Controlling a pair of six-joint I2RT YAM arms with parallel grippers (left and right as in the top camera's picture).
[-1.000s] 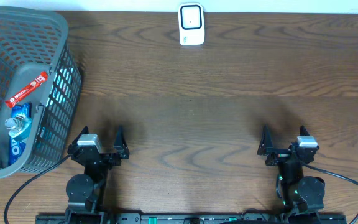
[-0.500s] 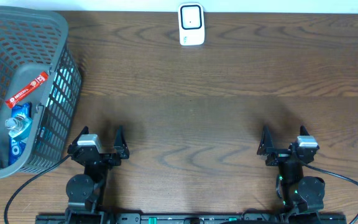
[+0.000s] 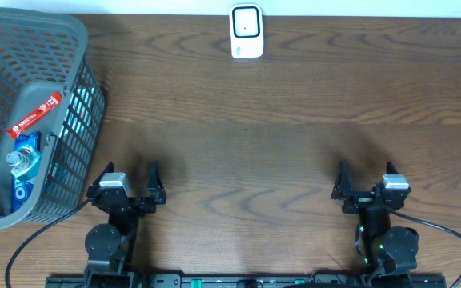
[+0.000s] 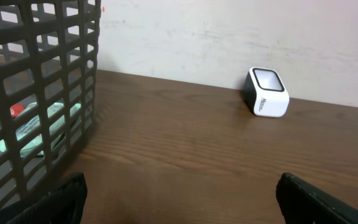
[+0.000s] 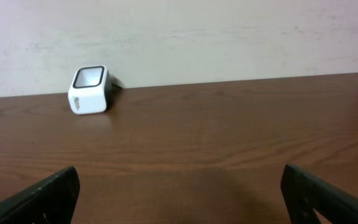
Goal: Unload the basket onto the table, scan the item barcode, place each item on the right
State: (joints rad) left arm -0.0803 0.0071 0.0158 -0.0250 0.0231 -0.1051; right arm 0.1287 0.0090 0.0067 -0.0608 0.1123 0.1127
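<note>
The white barcode scanner (image 3: 246,32) stands at the far edge of the table, its window facing up; it also shows in the left wrist view (image 4: 267,93) and the right wrist view (image 5: 90,90). Items lie in the grey mesh basket (image 3: 77,36) at the left: a red stick packet (image 3: 34,114) and a blue packet with a clear bottle (image 3: 22,164). My left gripper (image 3: 128,176) (image 4: 179,199) rests open near the front edge, right of the basket. My right gripper (image 3: 365,176) (image 5: 179,196) rests open at the front right. Both hold nothing.
The basket wall (image 4: 42,93) rises close on the left of my left gripper. A pale wall runs behind the table's far edge. Bare wood table (image 3: 246,152) lies between the grippers and the scanner.
</note>
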